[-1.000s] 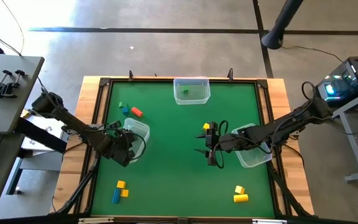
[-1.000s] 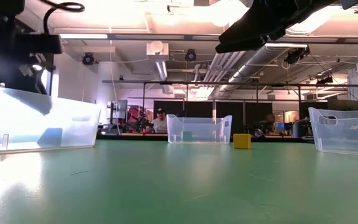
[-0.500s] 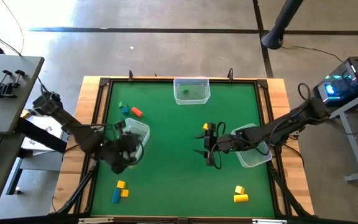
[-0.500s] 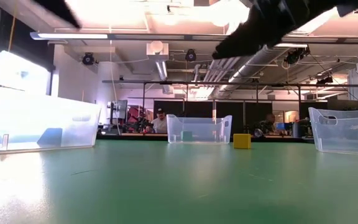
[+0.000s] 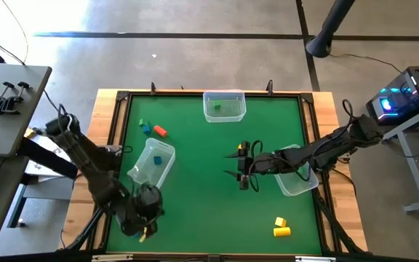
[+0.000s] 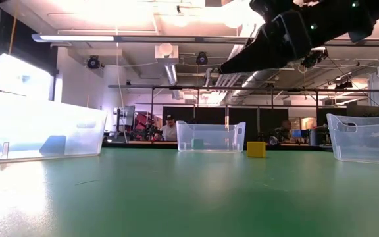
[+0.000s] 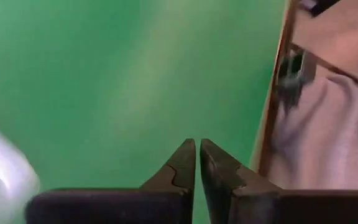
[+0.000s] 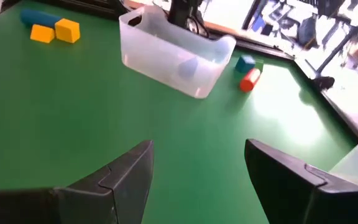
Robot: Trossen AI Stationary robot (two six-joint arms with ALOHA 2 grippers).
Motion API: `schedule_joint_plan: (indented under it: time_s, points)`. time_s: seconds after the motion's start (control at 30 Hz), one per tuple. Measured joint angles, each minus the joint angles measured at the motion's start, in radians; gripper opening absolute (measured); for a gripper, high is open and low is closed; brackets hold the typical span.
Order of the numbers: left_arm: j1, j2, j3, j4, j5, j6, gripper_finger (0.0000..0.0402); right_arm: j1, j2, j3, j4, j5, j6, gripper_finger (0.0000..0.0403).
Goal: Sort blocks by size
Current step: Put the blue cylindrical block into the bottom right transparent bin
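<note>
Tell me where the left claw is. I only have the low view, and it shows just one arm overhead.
Observer: The left claw hangs over the table's corner at the bottom left of the high view, outside your picture.
Operator: Report whether it is open.
Observer: Shut. The left wrist view shows its fingers closed together with nothing between them.
Operator: Now give me the right one.
Observer: The right claw is open and empty above mid-table, pointing toward the left bin.
Operator: List any blocks I cannot see.
Observer: Two yellow blocks lie near the bottom right of the high view.
</note>
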Motion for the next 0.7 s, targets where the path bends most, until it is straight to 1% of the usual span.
schedule_joint_plan:
  time_s: [0.07,0.2,0.3,0.37,0.43,0.53,0.7]
  points:
    - [-0.025,0.044,0.000,-0.014,0.109,-0.199,0.0002,-0.017,0.000,0.000,0.025,-0.038,-0.045,0.0248]
    - [-0.085,0.134,-0.001,-0.037,0.310,-0.528,0.0005,-0.056,0.000,0.000,0.086,-0.170,-0.128,0.0248]
    - [-0.123,0.189,-0.001,-0.059,0.397,-0.735,0.0006,-0.084,0.000,0.000,0.115,-0.257,-0.170,0.0248]
    - [-0.142,0.217,-0.001,-0.062,0.442,-0.842,0.0014,-0.101,0.000,0.000,0.118,-0.297,-0.178,0.0248]
    - [-0.154,0.228,-0.002,-0.063,0.471,-0.902,0.0029,-0.115,0.000,0.000,0.117,-0.325,-0.180,0.0248]
    - [-0.163,0.227,-0.002,-0.063,0.464,-0.958,0.0064,-0.128,-0.001,0.000,0.106,-0.355,-0.178,0.0248]
    - [-0.164,0.219,-0.002,-0.063,0.444,-0.980,0.0137,-0.129,-0.001,0.000,0.096,-0.361,-0.177,0.0248]
